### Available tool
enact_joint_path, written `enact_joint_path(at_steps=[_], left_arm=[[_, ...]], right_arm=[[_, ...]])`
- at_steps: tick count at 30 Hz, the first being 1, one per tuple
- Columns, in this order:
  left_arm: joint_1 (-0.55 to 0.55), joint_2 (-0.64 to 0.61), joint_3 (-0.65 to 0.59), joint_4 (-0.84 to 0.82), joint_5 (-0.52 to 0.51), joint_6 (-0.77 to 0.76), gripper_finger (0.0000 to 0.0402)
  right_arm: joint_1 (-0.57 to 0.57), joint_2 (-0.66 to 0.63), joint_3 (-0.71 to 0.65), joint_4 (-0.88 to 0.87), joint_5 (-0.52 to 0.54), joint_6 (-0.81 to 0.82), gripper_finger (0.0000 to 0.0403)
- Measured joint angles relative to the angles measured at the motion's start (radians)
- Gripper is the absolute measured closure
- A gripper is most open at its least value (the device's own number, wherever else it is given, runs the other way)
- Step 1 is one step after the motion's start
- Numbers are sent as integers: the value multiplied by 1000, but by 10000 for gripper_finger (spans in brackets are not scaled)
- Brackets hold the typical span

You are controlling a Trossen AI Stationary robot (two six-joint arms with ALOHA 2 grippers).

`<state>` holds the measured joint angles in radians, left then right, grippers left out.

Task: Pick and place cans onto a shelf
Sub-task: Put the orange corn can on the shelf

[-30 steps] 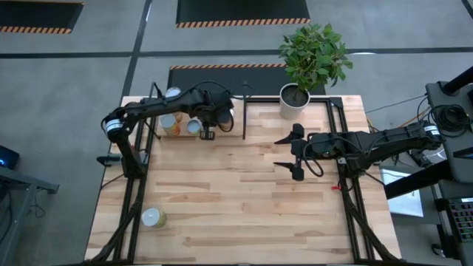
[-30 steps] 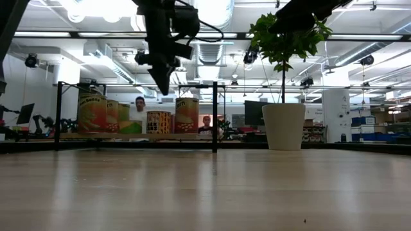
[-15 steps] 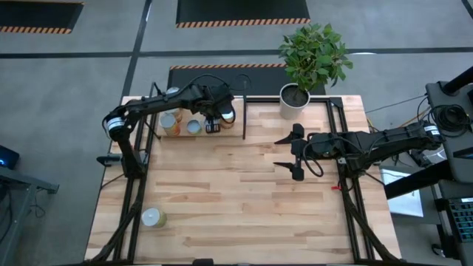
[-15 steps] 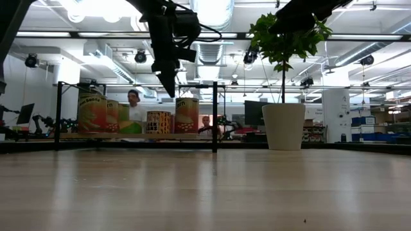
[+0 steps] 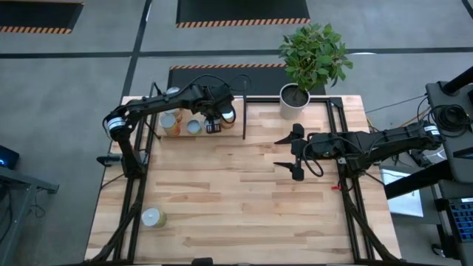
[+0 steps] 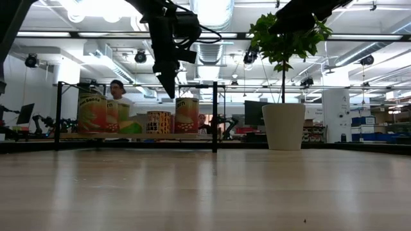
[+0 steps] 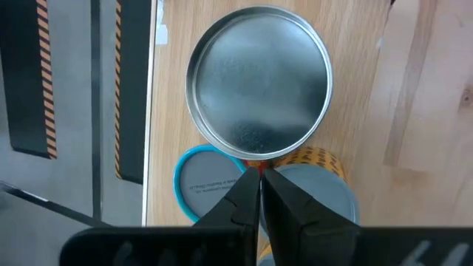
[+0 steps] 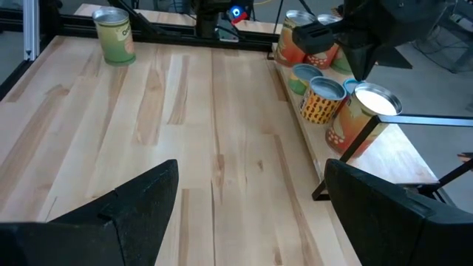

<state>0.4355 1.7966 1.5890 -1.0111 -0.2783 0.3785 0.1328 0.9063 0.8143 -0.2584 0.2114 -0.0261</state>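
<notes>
The left gripper [image 5: 213, 125] hangs with its jaws clenched on nothing, just above the cans on the shelf [image 5: 238, 111] at the desk's far left corner. In its wrist view the pinched fingertips [image 7: 259, 193] point down between a large silver-topped can [image 7: 258, 92], a blue-rimmed can [image 7: 205, 179] and a yellow-labelled can [image 7: 314, 159] — all three crowded close together. The placing here looks finished, so the step in hand is probably the retreat: it should lift straight up before swinging away, since any sideways drift at this height could knock over the tight cluster.

The right gripper [image 5: 294, 152] waits over the desk's middle, right of centre, jaws spread wide and holding nothing.

One can [image 5: 153, 217] is left off the shelf, upright near the desk's near left corner, well apart from both arms. The reach back to it must clear the black shelf post [image 6: 214, 117] and the divider bar. The plant pot [image 5: 294, 99] at the far edge stands out of that path. In the low view a person [image 6: 117, 93] shows behind the shelf — beyond the desk.
</notes>
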Motion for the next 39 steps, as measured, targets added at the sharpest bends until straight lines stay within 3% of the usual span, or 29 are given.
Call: enact_joint_path(at_steps=[20, 27, 35, 39], left_arm=[[-6, 64, 0, 8, 6, -65, 402], [-22, 56, 2, 22, 117, -98, 402], [-38, 10, 2, 31, 162, -11, 402], [-37, -28, 2, 119, 198, 47, 402]], right_arm=[[0, 0, 0, -1, 0, -2, 76], [0, 0, 0, -1, 0, 0, 76], [0, 0, 0, -1, 0, 0, 76], [0, 0, 0, -1, 0, 0, 76]])
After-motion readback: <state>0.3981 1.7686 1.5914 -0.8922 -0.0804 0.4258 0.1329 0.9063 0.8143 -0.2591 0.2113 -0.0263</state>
